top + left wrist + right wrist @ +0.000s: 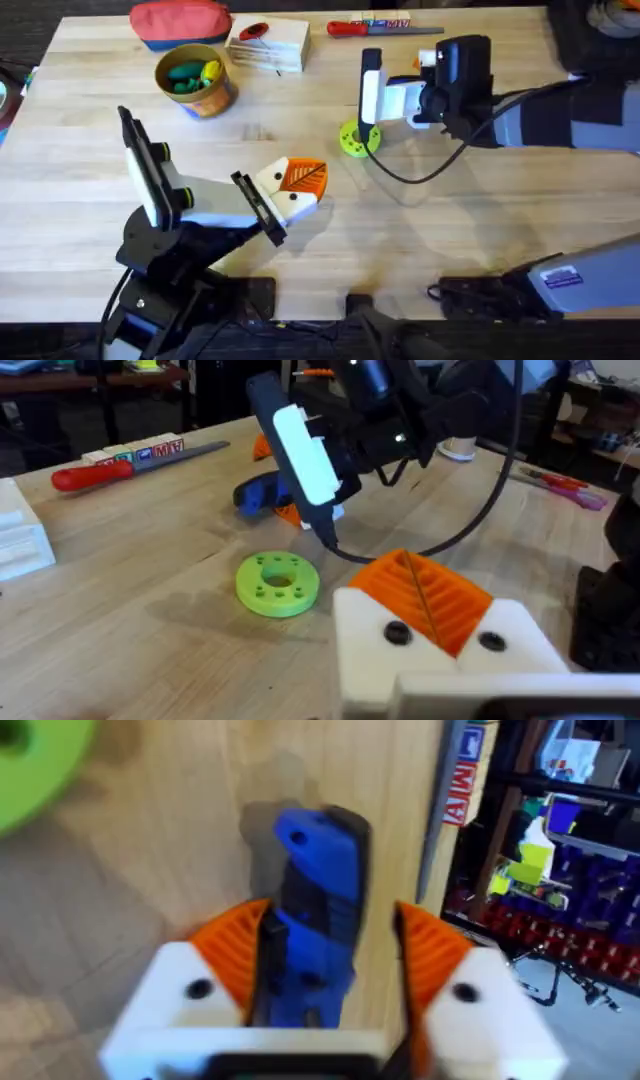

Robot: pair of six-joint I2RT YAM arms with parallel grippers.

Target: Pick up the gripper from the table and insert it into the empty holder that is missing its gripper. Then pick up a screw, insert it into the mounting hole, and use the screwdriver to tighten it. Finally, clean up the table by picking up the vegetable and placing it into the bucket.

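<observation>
The blue screwdriver [315, 920] lies on the wood between the orange-padded fingers of my right gripper [330, 950]. The gripper is open: one pad is against the tool and a gap shows at the other pad. From above, the right gripper [385, 98] stands just beyond the green ring [358, 138]. My left gripper [425, 600] is shut on nothing, with its orange pads pressed together, and sits near the table's middle [300, 185]. The yellow bucket [222, 95] holds a green vegetable [183, 78] and a yellow piece. The loose gripper, the holder and the screw are out of view.
A red pouch [180, 22] and a white box [268, 45] sit at the back left. A red-handled file [370, 27] lies along the far edge. The right arm's black cable [420, 170] loops over the table beside the ring.
</observation>
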